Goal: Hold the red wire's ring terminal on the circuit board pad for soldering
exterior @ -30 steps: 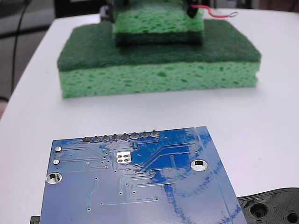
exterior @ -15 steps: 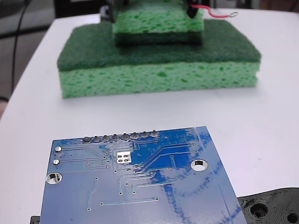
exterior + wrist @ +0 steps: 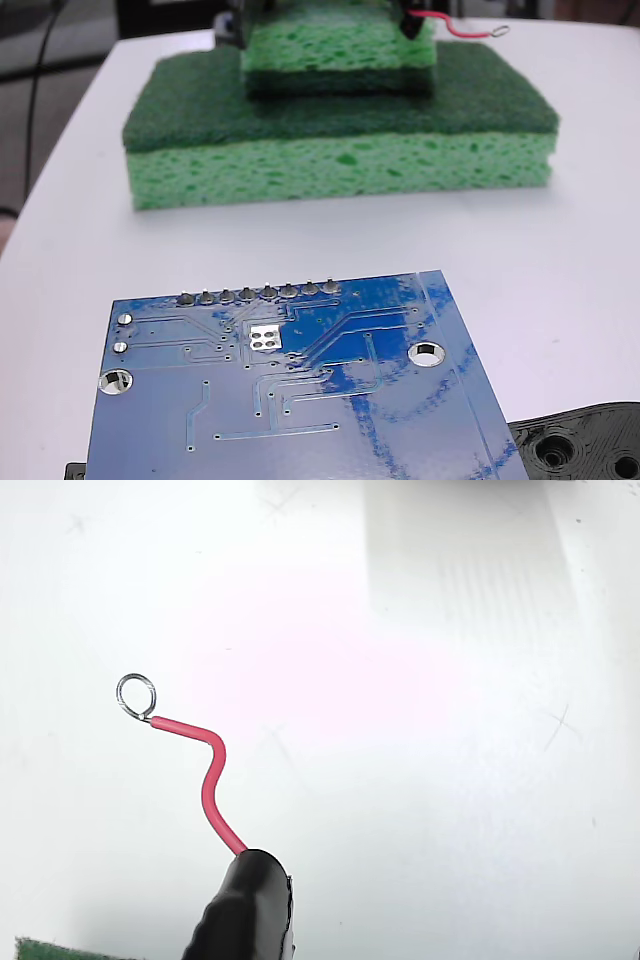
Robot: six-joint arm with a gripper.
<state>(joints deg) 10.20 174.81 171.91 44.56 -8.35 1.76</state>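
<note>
In the fixed view, going from left to right, the circuit board lies at the near edge of the white table, a little left of the middle, with its traces turned up so that the pad is free to reach. The pad sits just below the row of grey solder bumps. Behind the board, well apart from it, two green sponges are stacked – probably a soft rest for the arm.

At the top right, the red wire sticks out past the upper sponge, and its ring terminal hangs in the air, far from the pad. The wrist view shows the wire coming out of a black sleeve, with the ring over bare table. The gripper fingers are not visible – I cannot tell if they clench the wire.
</note>
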